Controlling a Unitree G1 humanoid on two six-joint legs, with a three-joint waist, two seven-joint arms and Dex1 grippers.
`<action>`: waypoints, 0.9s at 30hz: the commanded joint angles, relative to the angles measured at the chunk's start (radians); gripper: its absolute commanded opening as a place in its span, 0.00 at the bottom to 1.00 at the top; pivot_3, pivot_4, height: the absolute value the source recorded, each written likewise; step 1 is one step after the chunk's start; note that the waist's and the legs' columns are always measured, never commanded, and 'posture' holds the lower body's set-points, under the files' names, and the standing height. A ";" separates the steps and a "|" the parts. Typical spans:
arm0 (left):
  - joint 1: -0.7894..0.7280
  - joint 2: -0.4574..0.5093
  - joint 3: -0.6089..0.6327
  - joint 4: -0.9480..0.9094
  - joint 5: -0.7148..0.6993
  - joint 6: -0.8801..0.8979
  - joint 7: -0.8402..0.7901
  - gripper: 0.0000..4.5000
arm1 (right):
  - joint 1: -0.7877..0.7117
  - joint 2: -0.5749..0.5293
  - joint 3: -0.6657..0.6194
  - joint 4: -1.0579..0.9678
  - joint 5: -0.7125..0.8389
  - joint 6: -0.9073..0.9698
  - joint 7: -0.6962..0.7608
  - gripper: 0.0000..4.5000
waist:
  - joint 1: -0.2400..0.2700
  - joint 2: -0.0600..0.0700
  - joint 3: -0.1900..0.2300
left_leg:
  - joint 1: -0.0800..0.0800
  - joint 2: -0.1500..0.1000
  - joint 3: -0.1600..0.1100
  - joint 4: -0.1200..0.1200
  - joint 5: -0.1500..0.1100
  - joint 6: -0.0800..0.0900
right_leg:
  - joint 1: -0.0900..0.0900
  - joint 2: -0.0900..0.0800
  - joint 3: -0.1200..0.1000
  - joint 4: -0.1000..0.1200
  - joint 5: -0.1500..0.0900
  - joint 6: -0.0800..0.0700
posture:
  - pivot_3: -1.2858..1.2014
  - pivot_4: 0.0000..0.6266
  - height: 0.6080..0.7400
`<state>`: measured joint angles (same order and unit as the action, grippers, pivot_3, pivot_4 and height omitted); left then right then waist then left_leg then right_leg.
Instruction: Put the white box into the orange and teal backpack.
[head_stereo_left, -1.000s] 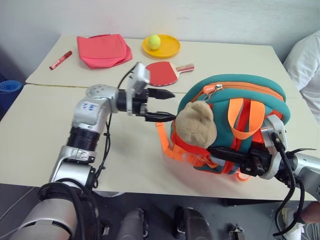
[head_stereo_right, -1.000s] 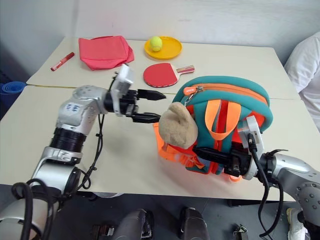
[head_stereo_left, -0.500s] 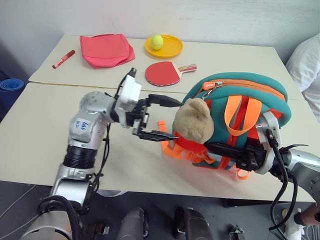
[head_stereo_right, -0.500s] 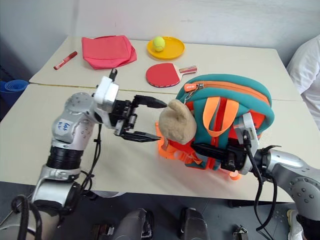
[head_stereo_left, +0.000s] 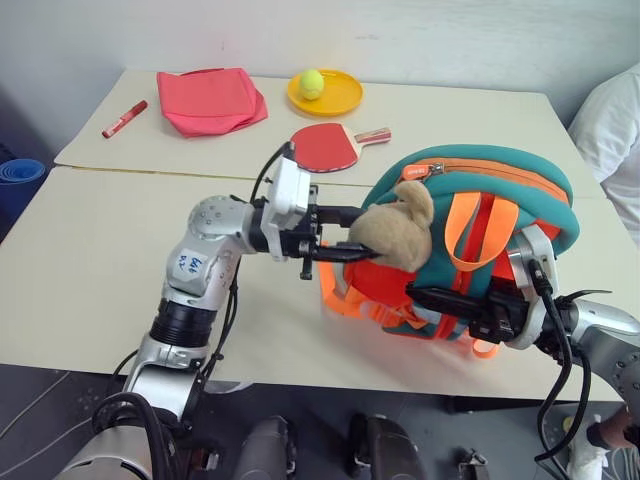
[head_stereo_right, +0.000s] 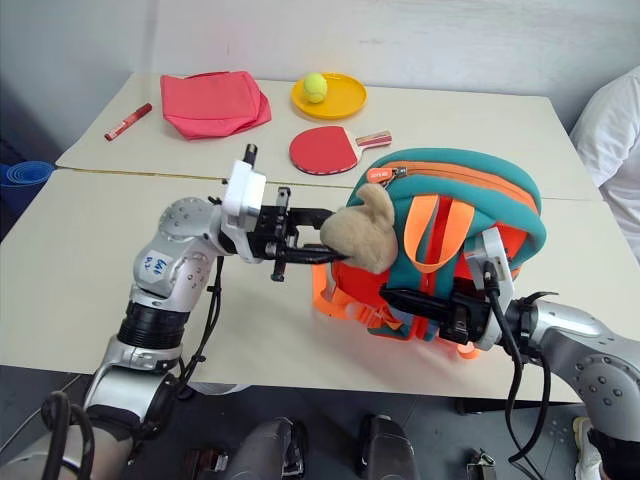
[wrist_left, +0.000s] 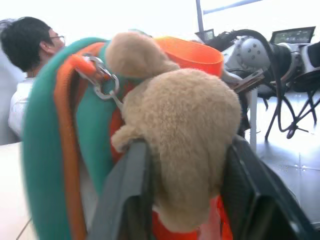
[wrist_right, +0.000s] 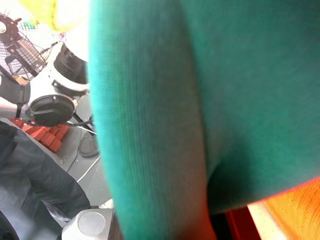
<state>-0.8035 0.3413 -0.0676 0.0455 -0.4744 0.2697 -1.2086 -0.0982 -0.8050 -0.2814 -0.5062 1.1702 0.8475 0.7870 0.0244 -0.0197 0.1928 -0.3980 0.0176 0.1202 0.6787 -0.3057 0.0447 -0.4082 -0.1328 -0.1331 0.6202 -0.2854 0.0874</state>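
Backpack: the orange and teal backpack (head_stereo_left: 480, 240) is standing on the worktop (head_stereo_left: 90, 270), zip shut | Left claw (head_stereo_left: 345, 235): pinching the plush bear (head_stereo_left: 395, 235) on its front | Right claw (head_stereo_left: 440, 300): clamped shut on its lower front straps | White box: its place is not showing, so direction cannot be judged.

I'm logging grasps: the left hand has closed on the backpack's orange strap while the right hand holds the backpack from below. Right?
Not quite. The left hand is closed on the tan plush bear, as the left wrist view shows. The right hand does hold the backpack, but from the front.
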 joint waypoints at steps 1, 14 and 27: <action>-0.082 0.082 0.097 0.089 -0.033 0.039 0.016 0.18 | 0.020 0.018 -0.056 -0.024 0.050 -0.010 -0.029 0.00 | -0.001 0.000 0.000 | 0.000 0.000 0.000 0.000 0.000 0.000 | 0.000 0.000 0.000 0.000 0.000 0.000 | 0.52 0.24 1.00; 0.011 0.223 -0.024 0.294 0.136 -0.014 -0.045 0.15 | 0.140 0.064 -0.143 -0.085 0.148 -0.031 -0.134 0.00 | 0.000 0.001 0.000 | -0.002 -0.001 0.000 0.001 -0.001 0.002 | 0.000 0.002 -0.001 0.001 0.001 0.002 | 0.52 0.24 1.00; 0.199 0.146 -0.079 0.230 0.170 0.008 -0.037 0.35 | 0.114 0.186 -0.011 -0.075 -0.162 -0.226 -0.180 0.00 | -0.005 0.001 -0.001 | -0.003 -0.001 0.000 0.003 -0.002 0.003 | -0.001 -0.001 0.000 0.000 0.002 0.003 | 0.52 0.24 1.00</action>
<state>-0.6182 0.4545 -0.1406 0.3198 -0.3254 0.2292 -1.2528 0.0381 -0.6318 -0.2953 -0.5758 1.0702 0.6915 0.6236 0.0198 -0.0186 0.1922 -0.4014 0.0165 0.1208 0.6812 -0.3075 0.0472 -0.4102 -0.1336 -0.1327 0.6206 -0.2837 0.0903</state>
